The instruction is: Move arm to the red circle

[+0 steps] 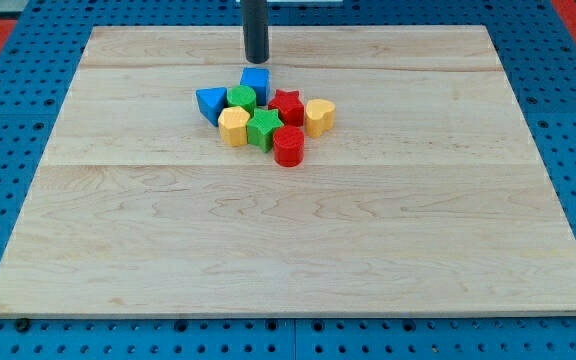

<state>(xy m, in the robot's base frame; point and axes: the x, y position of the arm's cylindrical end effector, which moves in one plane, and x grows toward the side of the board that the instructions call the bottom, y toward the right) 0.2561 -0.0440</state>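
Observation:
The red circle (288,146) is a short red cylinder at the bottom of a tight cluster of blocks on the wooden board (288,230). My tip (256,61) is at the view's top, just above the blue cube (256,83) and well above and left of the red circle. The cluster lies between my tip and the red circle.
The cluster also holds a blue triangle (210,103), a green block (241,98), a red star (287,105), a yellow heart (319,117), a yellow hexagon (233,127) and a green star (264,128). Blue pegboard surrounds the board.

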